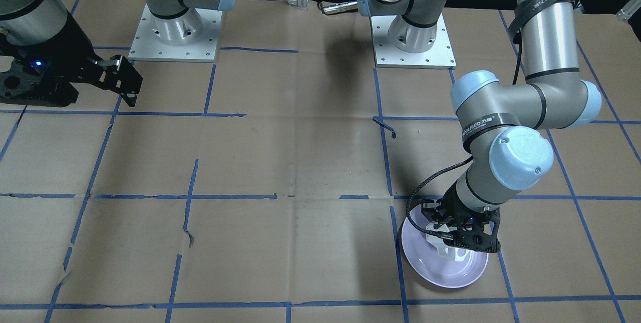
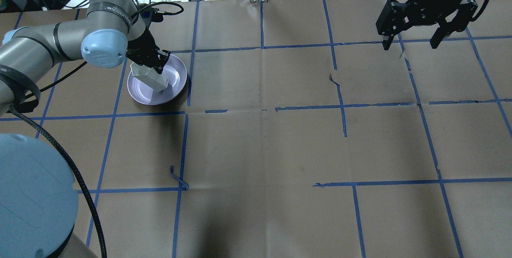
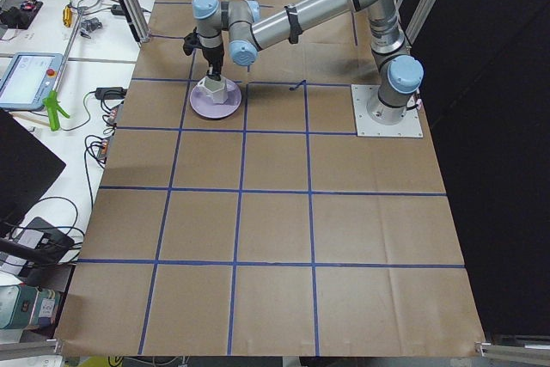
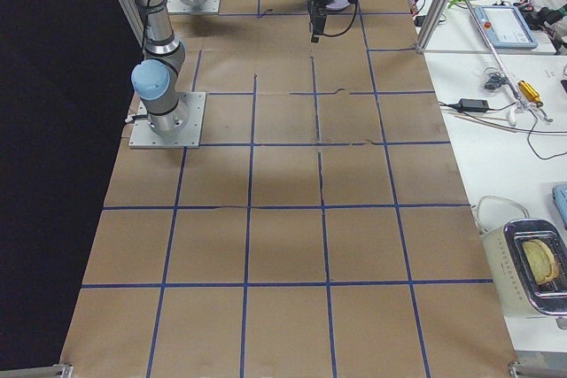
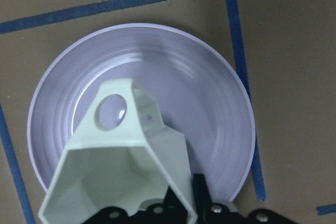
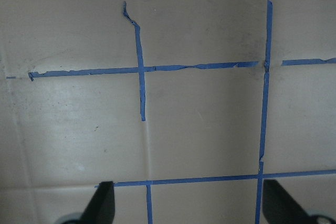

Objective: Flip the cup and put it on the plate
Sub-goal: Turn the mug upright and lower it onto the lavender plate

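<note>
**Operator:** How far along are you?

**Me:** My left tool (image 2: 150, 65) is clamped on the rim of the cup (image 5: 131, 156), with its mouth toward my wrist, so I judge the flip done. The cup leans low over the plate (image 5: 210, 108). I cannot tell whether its base touches. What's left is to seat it, let go and lift clear.

**Operator:** Where is that?

**Me:** On the left half of the counter (image 2: 280, 138), toward the operators' edge.

**Operator:** Room to move?

**Me:** Plenty. The cup is off-centre inside the plate's raised rim, so straight up looks like the safest exit. My right tool (image 2: 411, 44) hangs spread wide over the middle of the counter's depth, right of centre, well apart.
</note>
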`<state>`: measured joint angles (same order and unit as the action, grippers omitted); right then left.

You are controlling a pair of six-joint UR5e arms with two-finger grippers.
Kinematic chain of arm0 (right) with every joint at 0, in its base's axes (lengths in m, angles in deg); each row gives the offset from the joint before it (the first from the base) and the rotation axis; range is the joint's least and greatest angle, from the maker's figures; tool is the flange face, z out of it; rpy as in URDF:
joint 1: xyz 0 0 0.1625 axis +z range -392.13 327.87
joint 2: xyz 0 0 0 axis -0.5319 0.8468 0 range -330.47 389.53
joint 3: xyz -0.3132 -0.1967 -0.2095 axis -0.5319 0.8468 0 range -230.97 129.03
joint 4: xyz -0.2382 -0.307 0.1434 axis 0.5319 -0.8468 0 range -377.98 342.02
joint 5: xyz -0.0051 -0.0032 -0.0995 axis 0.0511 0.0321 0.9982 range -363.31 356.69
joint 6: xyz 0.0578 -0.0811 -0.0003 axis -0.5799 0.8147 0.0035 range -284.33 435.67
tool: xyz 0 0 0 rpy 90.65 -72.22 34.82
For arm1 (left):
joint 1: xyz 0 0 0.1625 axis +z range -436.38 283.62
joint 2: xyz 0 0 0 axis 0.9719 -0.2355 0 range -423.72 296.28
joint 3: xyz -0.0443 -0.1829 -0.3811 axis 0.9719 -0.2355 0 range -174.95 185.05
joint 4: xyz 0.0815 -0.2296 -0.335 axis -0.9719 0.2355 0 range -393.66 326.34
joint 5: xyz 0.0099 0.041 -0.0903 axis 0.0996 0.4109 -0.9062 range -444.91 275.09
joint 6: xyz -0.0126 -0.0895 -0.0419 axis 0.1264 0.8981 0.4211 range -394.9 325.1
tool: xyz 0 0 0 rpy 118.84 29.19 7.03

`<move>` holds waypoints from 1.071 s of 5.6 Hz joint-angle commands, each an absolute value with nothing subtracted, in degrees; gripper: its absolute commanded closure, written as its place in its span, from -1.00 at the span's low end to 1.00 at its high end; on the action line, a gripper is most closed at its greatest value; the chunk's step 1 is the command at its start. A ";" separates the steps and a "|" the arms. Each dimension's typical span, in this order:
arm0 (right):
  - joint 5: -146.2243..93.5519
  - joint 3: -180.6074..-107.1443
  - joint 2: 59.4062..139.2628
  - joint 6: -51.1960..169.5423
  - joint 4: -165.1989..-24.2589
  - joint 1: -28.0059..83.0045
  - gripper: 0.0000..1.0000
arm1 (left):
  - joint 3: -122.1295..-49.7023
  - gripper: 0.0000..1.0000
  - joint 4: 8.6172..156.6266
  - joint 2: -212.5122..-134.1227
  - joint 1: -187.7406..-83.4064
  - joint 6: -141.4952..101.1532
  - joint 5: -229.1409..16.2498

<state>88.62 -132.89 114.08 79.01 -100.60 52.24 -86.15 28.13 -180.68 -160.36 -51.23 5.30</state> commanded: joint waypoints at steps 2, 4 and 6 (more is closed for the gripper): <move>88.62 -132.88 114.08 79.01 -100.60 52.24 -1.00 | -85.14 -0.97 28.48 -180.18 -160.31 -50.99 5.53; 88.62 -132.88 114.08 79.01 -100.60 52.24 -1.00 | -83.38 -0.97 35.97 -174.50 -160.84 -49.59 5.35; 88.62 -132.88 114.08 79.01 -100.60 52.24 -1.00 | -76.37 -0.97 50.83 -169.12 -163.81 -43.20 4.91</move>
<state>88.62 -132.88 114.07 79.01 -100.60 52.24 -79.62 44.30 -171.39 -162.37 -46.25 5.05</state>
